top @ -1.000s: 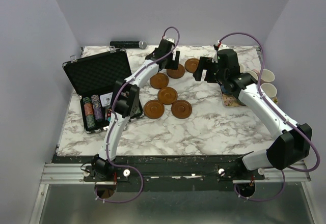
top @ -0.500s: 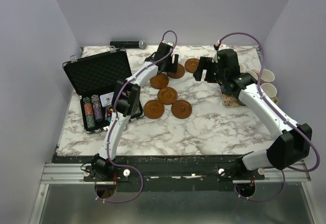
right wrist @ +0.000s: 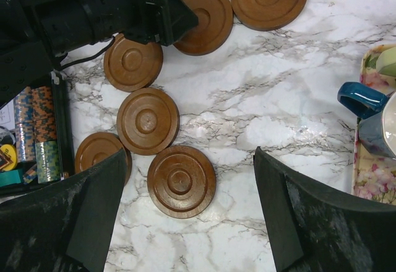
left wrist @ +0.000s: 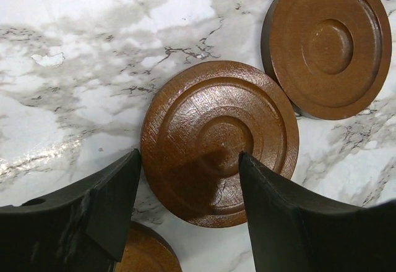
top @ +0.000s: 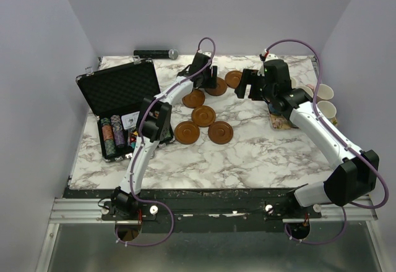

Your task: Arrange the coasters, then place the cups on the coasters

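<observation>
Left gripper [left wrist: 189, 157] has eased down, jaws partly open astride one coaster [left wrist: 204, 117], grip unclear; a second coaster [left wrist: 328, 43] lies just beside. Right gripper [right wrist: 190, 154] hovers wide open, empty, near the floral tray [right wrist: 370, 188] of cups [right wrist: 373, 120].

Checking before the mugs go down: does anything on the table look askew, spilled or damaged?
Nothing is spilled or broken. The coasters lie flat but in a ragged cluster, some almost touching, not evenly spaced.

White left arm [top: 137, 164], white right arm [top: 322, 130], black joints, looping purple cables [top: 208, 36], black tool fingers [left wrist: 93, 216]
</observation>
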`<state>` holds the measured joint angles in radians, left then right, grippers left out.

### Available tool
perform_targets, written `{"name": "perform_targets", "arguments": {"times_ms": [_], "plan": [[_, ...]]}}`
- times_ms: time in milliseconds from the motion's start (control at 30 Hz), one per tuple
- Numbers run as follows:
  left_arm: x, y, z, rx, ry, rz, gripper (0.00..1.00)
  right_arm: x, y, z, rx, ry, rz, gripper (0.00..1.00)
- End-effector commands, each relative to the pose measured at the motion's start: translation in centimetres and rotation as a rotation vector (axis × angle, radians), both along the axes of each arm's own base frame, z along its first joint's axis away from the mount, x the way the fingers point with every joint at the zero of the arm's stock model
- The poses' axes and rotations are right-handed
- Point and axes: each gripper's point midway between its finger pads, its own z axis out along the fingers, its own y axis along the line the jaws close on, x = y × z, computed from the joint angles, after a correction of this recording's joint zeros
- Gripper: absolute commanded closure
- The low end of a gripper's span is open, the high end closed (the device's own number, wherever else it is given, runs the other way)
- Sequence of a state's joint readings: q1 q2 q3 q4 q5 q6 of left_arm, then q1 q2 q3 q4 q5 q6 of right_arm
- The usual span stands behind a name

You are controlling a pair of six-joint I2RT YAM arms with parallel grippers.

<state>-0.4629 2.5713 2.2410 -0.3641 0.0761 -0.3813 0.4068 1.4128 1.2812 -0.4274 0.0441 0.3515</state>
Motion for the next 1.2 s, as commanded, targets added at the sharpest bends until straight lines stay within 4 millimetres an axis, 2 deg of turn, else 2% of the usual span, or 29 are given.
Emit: {"name": "perform_targets", "arguments": {"times_ms": [0,500,700,833,967,1100,1167], "plan": [[-2.9,-1.5,-2.3,-0.019,0.106,-0.044,0.28,-0.1,-0.5,0.2,-0.007,-0.009,-0.024,0.10],[-4.3,-3.6,-2.7,-0.051,0.131,-0.088,0.30,-0.1,-0.6,0.1,-0.010,-0.009,-0.029,0.10],[-4.3,-3.7,-2.4,-0.052,0.126,-0.088,0.28,-0.2,-0.7,0.2,-0.010,-0.009,-0.031,0.10],[-3.5,-3.9,-0.4,-0.061,0.081,-0.083,0.20,-0.2,-0.7,0.2,-0.010,-0.012,-0.030,0.10],[-2.5,-3.8,3.0,-0.069,0.003,-0.074,0.08,-0.1,-0.6,0.3,-0.009,-0.017,-0.031,0.09],[-1.6,-3.3,7.7,-0.076,-0.099,-0.058,0.01,0.0,-0.8,0.6,-0.012,-0.028,-0.036,0.09],[-1.3,-2.4,10.0,-0.067,-0.143,-0.040,0.01,0.1,-0.9,0.7,-0.013,-0.035,-0.039,0.09]]}}
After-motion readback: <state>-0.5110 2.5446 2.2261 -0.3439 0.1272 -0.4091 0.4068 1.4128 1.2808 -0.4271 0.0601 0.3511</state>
